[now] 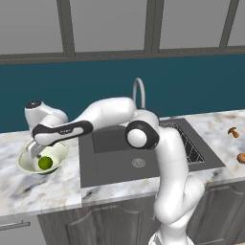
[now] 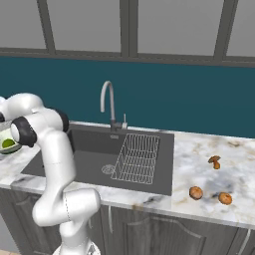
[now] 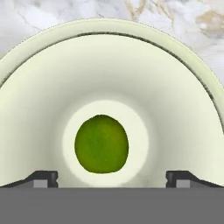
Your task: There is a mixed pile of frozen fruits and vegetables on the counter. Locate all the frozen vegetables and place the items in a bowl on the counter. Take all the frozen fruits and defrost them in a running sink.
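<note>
The arm's stretched way out left, hand pointing down over the bowl (image 1: 60,154) on the counter (image 1: 28,184). Gripper (image 3: 112,177) is spread wide, holding nothing; the green ball (image 3: 101,144) sits at the bowl's bottom.
</note>
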